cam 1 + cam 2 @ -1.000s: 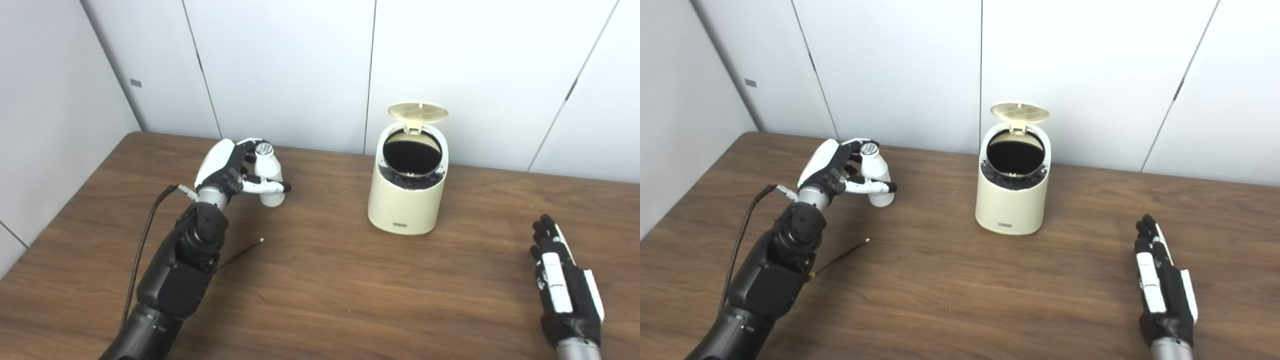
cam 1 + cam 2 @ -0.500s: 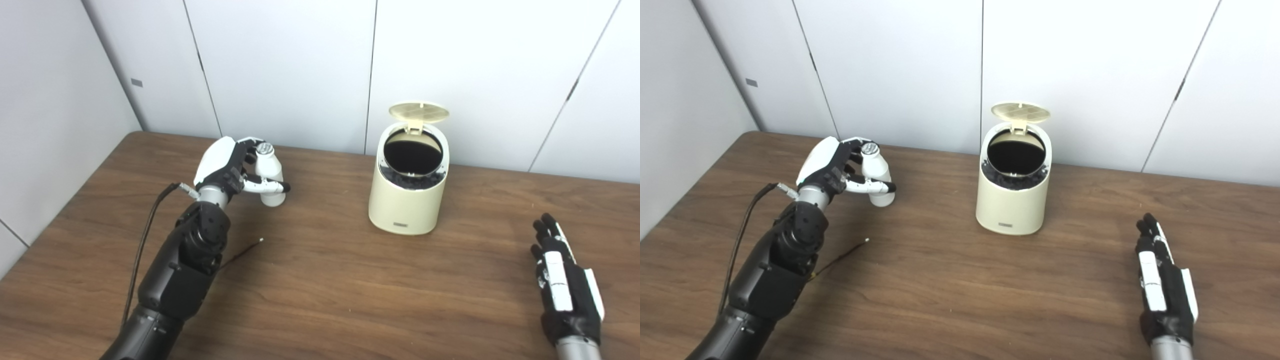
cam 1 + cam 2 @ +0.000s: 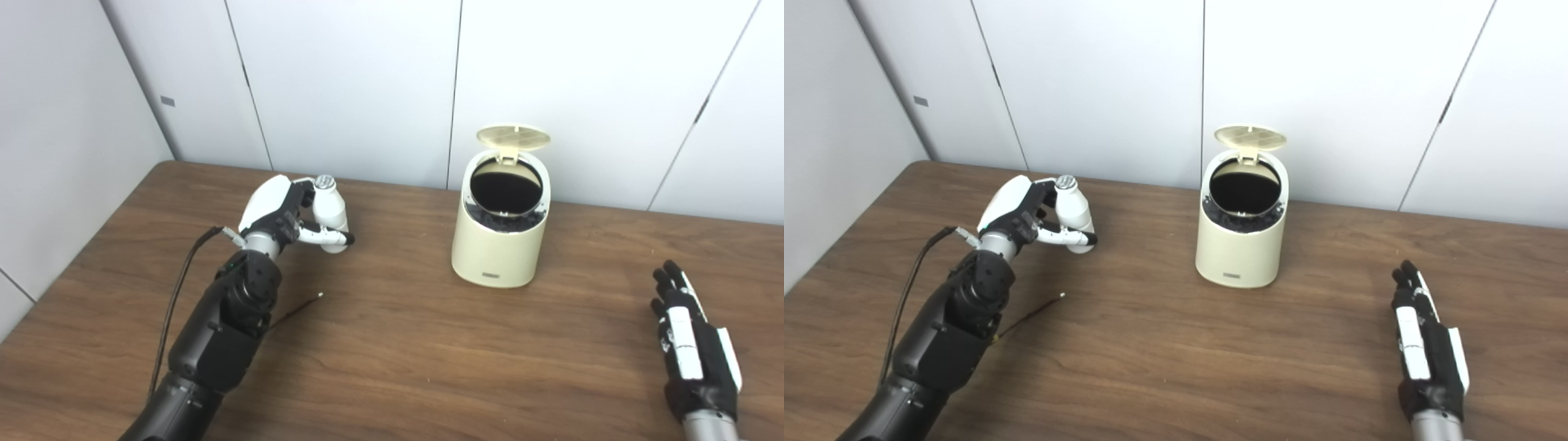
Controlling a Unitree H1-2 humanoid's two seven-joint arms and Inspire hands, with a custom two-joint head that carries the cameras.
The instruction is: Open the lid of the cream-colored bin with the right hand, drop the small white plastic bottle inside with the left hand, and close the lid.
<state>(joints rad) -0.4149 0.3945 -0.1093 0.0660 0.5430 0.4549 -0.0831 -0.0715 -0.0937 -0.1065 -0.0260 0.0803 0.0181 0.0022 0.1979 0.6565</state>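
Note:
The cream-colored bin (image 3: 499,245) stands at the back middle of the table, its round lid (image 3: 512,137) flipped up and the dark inside showing. A small white plastic bottle (image 3: 329,210) with a silver cap is at the left, upright, with my left hand (image 3: 278,211) part open, still closing around it; fingers wrap its far side and the thumb crosses in front of its lower part. The bottle stands on the table. My right hand (image 3: 695,352) is held upright and open above the table at the front right, far from the bin.
A thin black cable (image 3: 177,294) runs along my left arm, and a thin loose wire end (image 3: 300,306) lies on the wooden table (image 3: 398,361). White wall panels close the back and left sides.
My left hand has closed further around the bottle. The right hand and the bin have not moved.

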